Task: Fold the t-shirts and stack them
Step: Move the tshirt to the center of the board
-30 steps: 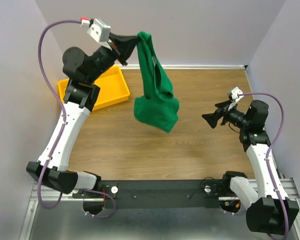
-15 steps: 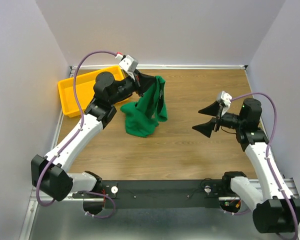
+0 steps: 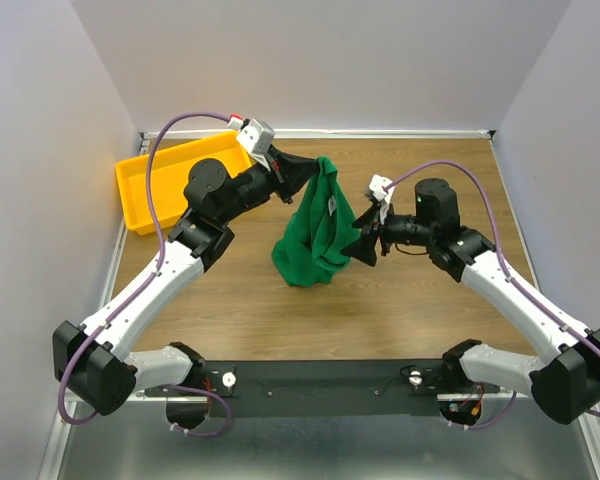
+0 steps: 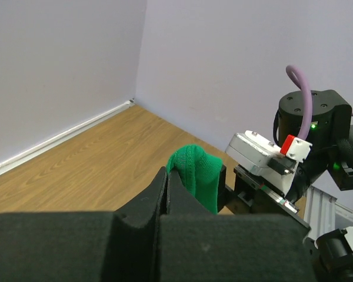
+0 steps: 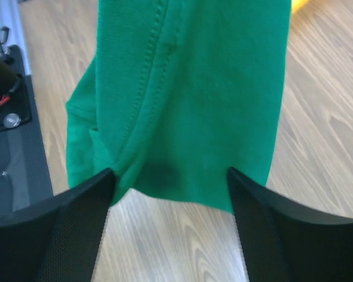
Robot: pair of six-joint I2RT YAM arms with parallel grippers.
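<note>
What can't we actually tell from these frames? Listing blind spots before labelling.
Top view: whether the t-shirt rests on the table; seen from above, its height is unreadable.
Top view: right end effector fingertips are lost against the cloth; contact unclear.
Left wrist: the left end effector body blocks all but a bunched bit of shirt.
Right wrist: the shirt's top is cut off by the upper edge.

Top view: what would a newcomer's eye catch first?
The green t-shirt hangs bunched over mid-table, pinched at its top by the shut left gripper. The right gripper faces it from the right, jaws open at its lower folds. A yellow tray sits at the far left corner.
</note>
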